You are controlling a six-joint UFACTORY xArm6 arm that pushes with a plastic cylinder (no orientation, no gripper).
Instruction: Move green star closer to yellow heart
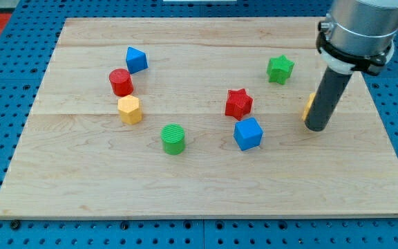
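The green star (280,69) lies on the wooden board (81,187) at the upper right. A yellow block (309,105) shows only as a thin edge behind my rod at the right; its shape is hidden, so I cannot tell if it is the heart. My tip (317,128) rests on the board just right of and touching or nearly touching that yellow block. The tip is below and to the right of the green star, well apart from it.
A red star (238,104) and a blue cube (248,133) sit left of the tip. A green cylinder (173,139) is at centre. A blue block (136,59), a red cylinder (121,82) and a yellow hexagon (129,109) stand at the left.
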